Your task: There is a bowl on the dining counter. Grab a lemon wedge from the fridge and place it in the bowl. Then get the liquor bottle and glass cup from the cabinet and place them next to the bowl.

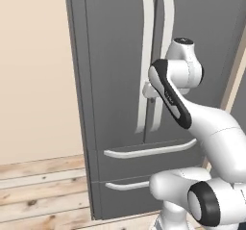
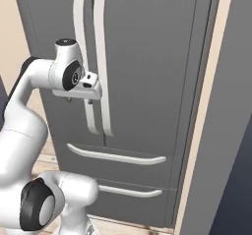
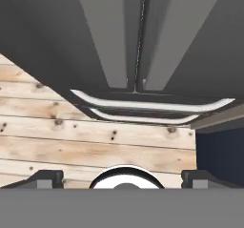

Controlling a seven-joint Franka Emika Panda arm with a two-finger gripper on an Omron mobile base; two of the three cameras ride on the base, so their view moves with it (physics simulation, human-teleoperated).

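Observation:
The tall dark grey fridge (image 1: 115, 80) (image 2: 147, 81) (image 3: 190, 41) stands before me with both doors shut. My gripper (image 1: 148, 90) (image 2: 81, 95) (image 3: 123, 179) hangs at mid height just in front of the two long pale door handles (image 1: 144, 56) (image 2: 101, 42), pointing down. Its jaws are open with nothing between them. In the hand view the fingertips (image 3: 47, 178) stand far apart. The bowl, lemon wedge, liquor bottle, glass cup, cabinet and dining counter are out of view.
Two lower drawers with curved pale handles (image 1: 149, 149) (image 2: 115, 155) (image 3: 147, 103) sit under the doors. A beige wall (image 1: 33, 80) lies left of the fridge, over a wooden plank floor (image 1: 43, 190) (image 3: 95, 136). A grey side panel (image 2: 231, 131) stands to the right.

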